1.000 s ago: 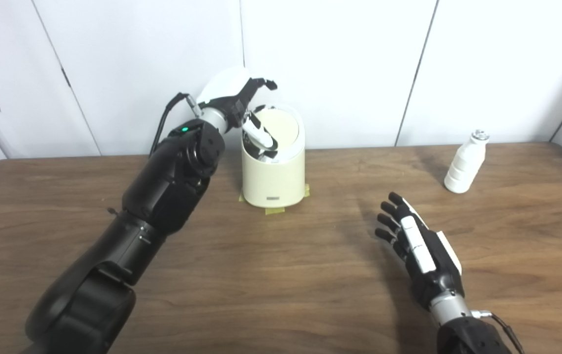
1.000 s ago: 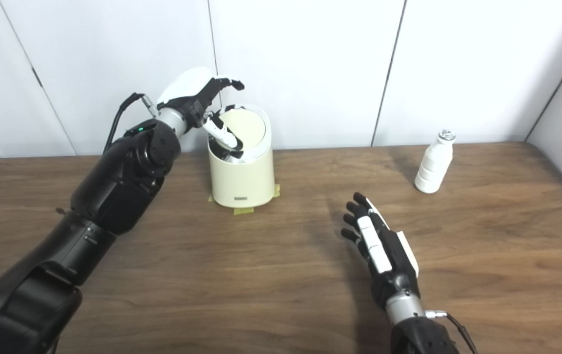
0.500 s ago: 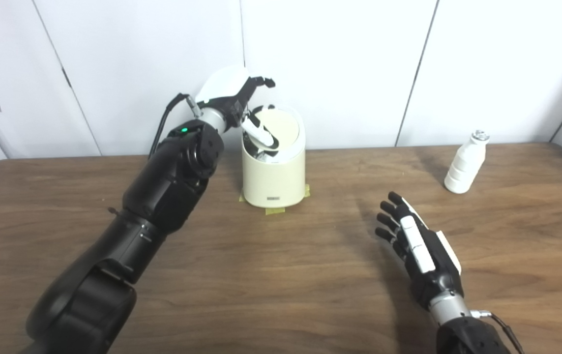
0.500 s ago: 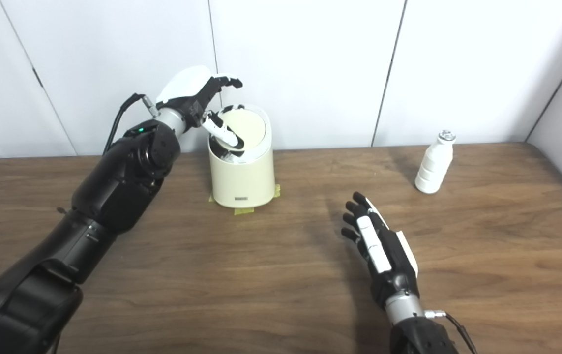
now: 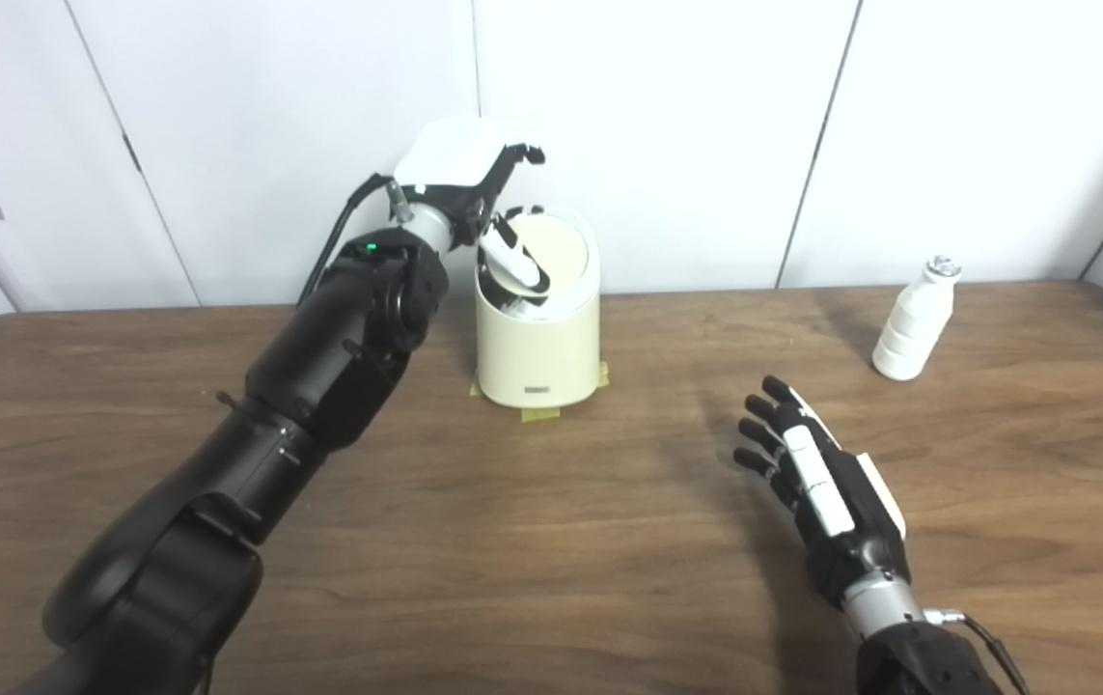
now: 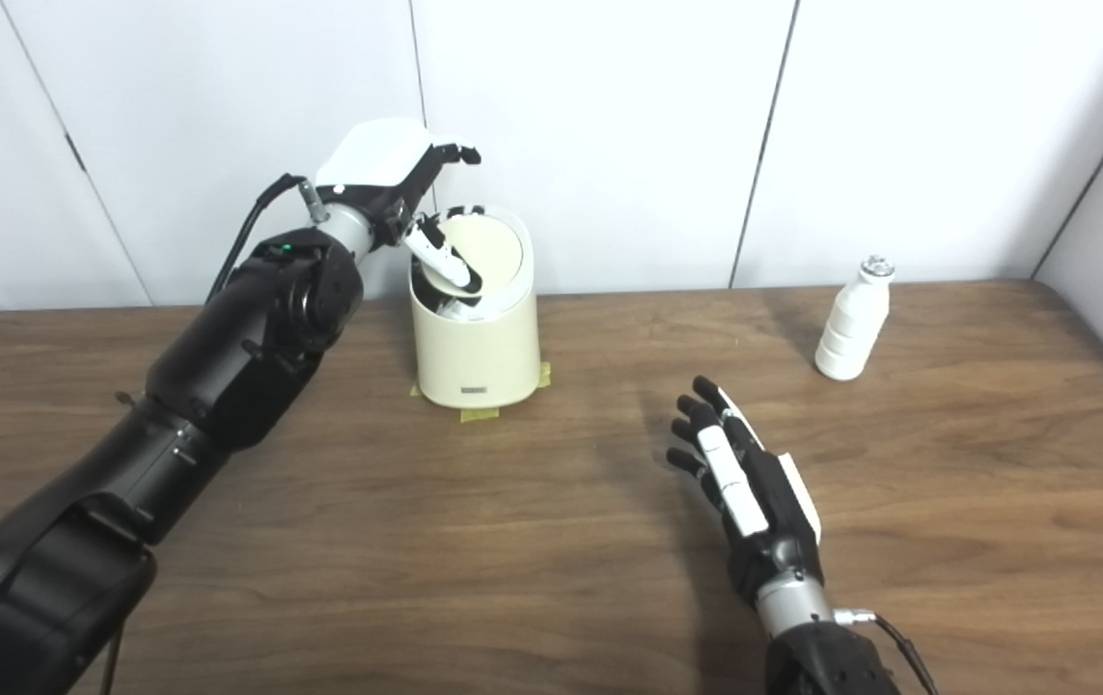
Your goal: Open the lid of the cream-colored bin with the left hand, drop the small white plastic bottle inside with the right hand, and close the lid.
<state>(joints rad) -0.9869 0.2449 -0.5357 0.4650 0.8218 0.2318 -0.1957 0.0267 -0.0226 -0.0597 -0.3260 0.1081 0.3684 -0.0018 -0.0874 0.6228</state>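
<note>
The cream-colored bin [image 5: 537, 343] stands at the back of the table, left of centre. Its round lid [image 5: 559, 253] is tilted, the near-left edge raised off the bin's rim. My left hand [image 5: 474, 188] hovers over that edge with its fingers spread; its thumb presses on the lid and the other fingers reach above the bin's back rim. The small white plastic bottle [image 5: 913, 323] stands upright at the back right, untouched. My right hand [image 5: 816, 473] rests open and empty over the table, well short of the bottle.
Yellow tape [image 5: 539, 413] marks the bin's base on the wooden table [image 5: 512, 560]. White wall panels stand right behind the bin and the bottle. A wall corner closes in at the far right.
My left hand has turned at the wrist and sits in about the same place over the bin; the thumb stays on the tilted lid. The right hand and bottle have not moved.
</note>
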